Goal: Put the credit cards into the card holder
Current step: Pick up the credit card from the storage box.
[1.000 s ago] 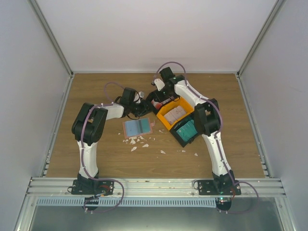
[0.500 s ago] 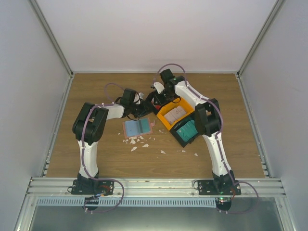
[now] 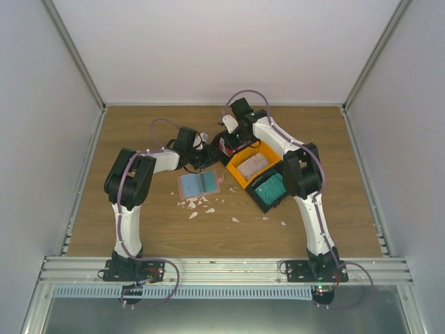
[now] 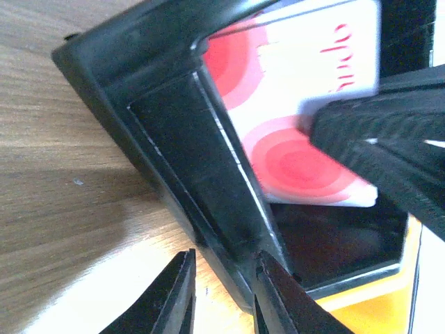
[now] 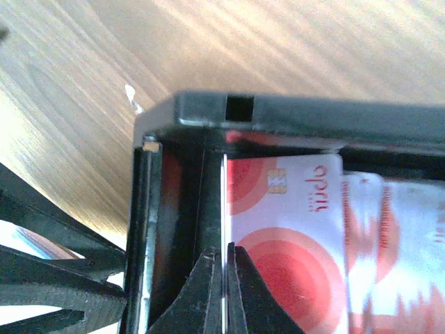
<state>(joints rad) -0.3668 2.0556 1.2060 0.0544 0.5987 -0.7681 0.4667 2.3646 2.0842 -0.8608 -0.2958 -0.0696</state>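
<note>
Top external looked down from above and behind the arms over the whole desk point(image 3: 139, 229); both wrist views sat close, sharing the black bin point(image 4: 188, 139) holding a red-and-white credit card point(image 5: 292, 229).

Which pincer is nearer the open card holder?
Left. The left pincer sits just beyond the card holder, at a black bin; the right pincer is farther back, over the same bin.

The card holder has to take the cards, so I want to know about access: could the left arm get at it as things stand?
Probably yes: the card holder lies open with nothing on it, but the left gripper straddles the black bin wall.
</note>
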